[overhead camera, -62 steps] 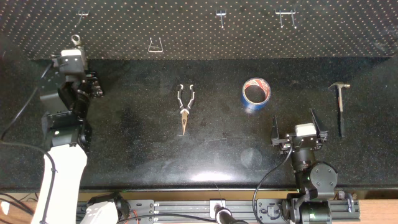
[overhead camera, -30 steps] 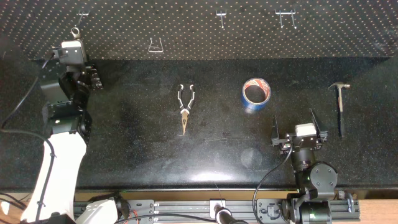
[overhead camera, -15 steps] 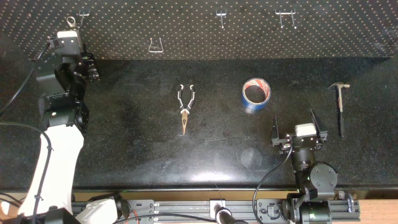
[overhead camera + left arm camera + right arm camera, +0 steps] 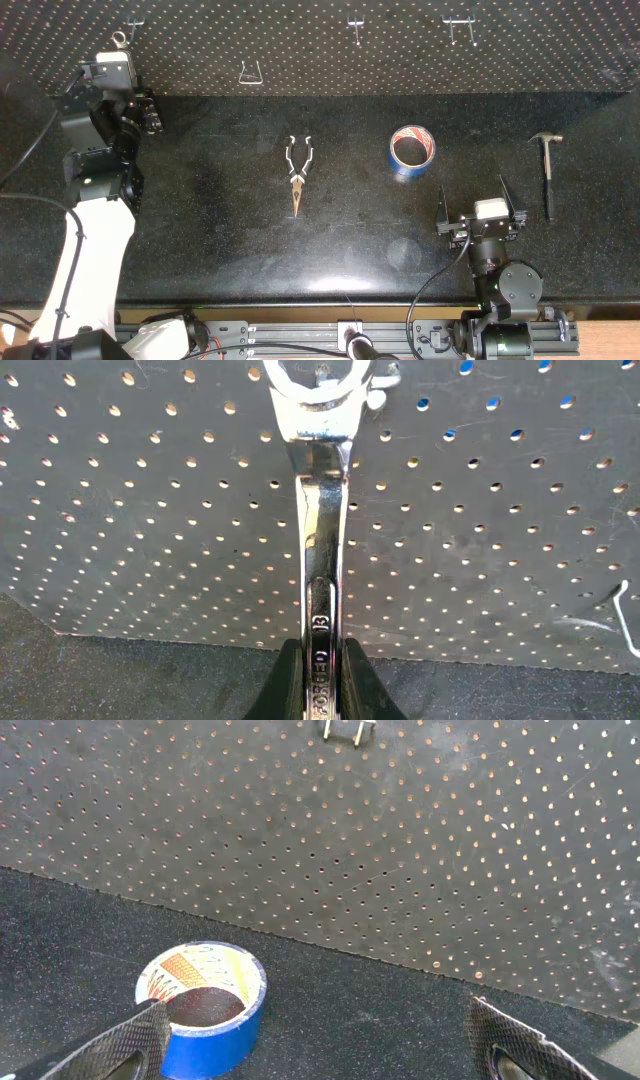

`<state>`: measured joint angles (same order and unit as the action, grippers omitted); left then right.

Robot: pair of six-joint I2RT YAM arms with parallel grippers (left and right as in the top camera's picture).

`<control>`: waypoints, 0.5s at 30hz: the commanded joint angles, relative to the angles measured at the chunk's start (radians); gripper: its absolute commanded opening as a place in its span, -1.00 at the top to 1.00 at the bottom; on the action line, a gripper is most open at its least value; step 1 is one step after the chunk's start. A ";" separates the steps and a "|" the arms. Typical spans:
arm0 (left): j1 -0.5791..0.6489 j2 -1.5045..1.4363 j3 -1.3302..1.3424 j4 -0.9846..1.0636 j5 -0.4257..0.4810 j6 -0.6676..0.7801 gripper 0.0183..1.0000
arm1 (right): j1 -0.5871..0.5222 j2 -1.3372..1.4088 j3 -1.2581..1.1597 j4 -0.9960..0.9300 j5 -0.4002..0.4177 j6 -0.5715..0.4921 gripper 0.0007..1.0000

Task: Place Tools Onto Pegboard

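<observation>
I count four tools, one of each kind. My left hand (image 4: 320, 672) is clamped tight on the shaft of the one wrench (image 4: 320, 540), holding it upright against the pegboard (image 4: 300, 45) at the far left. Its ring end sits at a small hook (image 4: 377, 398); whether the ring is actually over the hook I cannot tell.

The other three tools lie on the black tabletop (image 4: 220, 230):
- One pair of pliers (image 4: 298, 175) lies near the middle, nose pointing towards me.
- One roll of blue tape (image 4: 411, 152) lies flat, to the right of the pliers.
- One hammer (image 4: 547, 175) lies at the far right, its head towards the board.

My right hand (image 4: 472, 190) is low over the tabletop with its fingers spread wide and nothing between them. The tape roll lies just ahead of it, between it and the board, and the hammer is off to its right.

Along the board, besides the wrench's hook, there are three hangers. One is a wire triangle (image 4: 250, 73), one is a single peg (image 4: 354, 27) and one is a double peg (image 4: 458, 30).
</observation>
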<state>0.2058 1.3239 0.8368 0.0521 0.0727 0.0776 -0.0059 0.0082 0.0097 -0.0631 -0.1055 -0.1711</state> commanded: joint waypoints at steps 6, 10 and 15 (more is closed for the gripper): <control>0.002 -0.087 0.031 -0.056 0.010 0.008 0.98 | 0.007 -0.004 -0.006 -0.001 0.009 -0.010 -0.93; 0.002 -0.109 0.031 -0.099 0.010 0.008 0.98 | 0.007 -0.004 -0.006 -0.001 0.009 -0.010 -0.93; 0.002 -0.110 0.030 -0.137 0.010 0.008 0.98 | 0.007 -0.004 -0.006 -0.001 0.009 -0.010 -0.93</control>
<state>0.2058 1.2430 0.8371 -0.0761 0.0723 0.0776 -0.0059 0.0082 0.0097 -0.0631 -0.1055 -0.1711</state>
